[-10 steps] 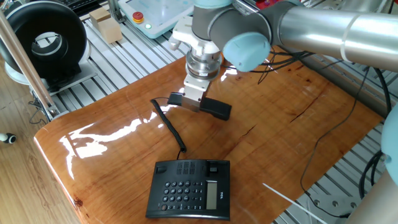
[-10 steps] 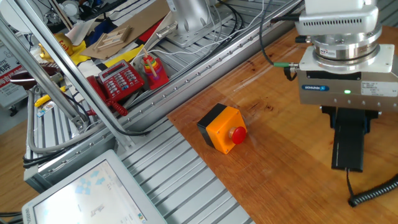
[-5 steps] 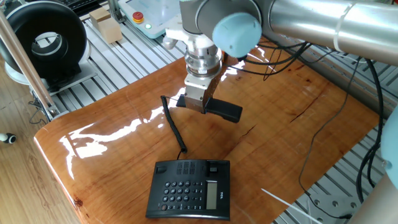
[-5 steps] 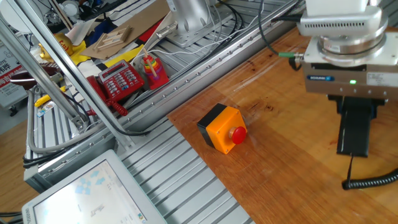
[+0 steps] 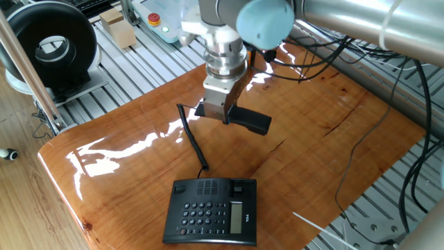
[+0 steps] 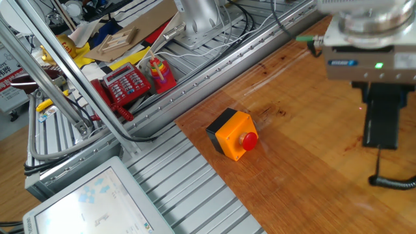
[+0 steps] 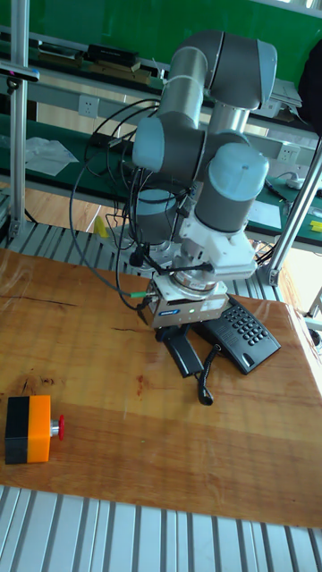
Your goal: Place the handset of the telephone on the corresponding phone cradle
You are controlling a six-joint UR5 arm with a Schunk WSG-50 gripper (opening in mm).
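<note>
In one fixed view the telephone [image 5: 211, 210] sits nearest, close to the worktop's [image 5: 125, 173] near edge, keypad toward that edge. The phone cradle [image 5: 216, 186] runs along its far side, bare. The coiled cord [image 5: 192, 137] trails up from the base across open wood. Beyond it my gripper [image 5: 216, 111] is clenched on the handset [image 5: 243, 119], which hangs level above the worktop's middle, well apart from the cradle. Open wood lies on all sides of it. An orange button box [image 6: 233, 133] stands near the worktop edge that meets the slatted aluminium frame [image 6: 195, 188]. The gripper body carries a label; I cannot read it. Farthest, a red telephone [image 6: 127, 84] lies off the worktop.
</note>
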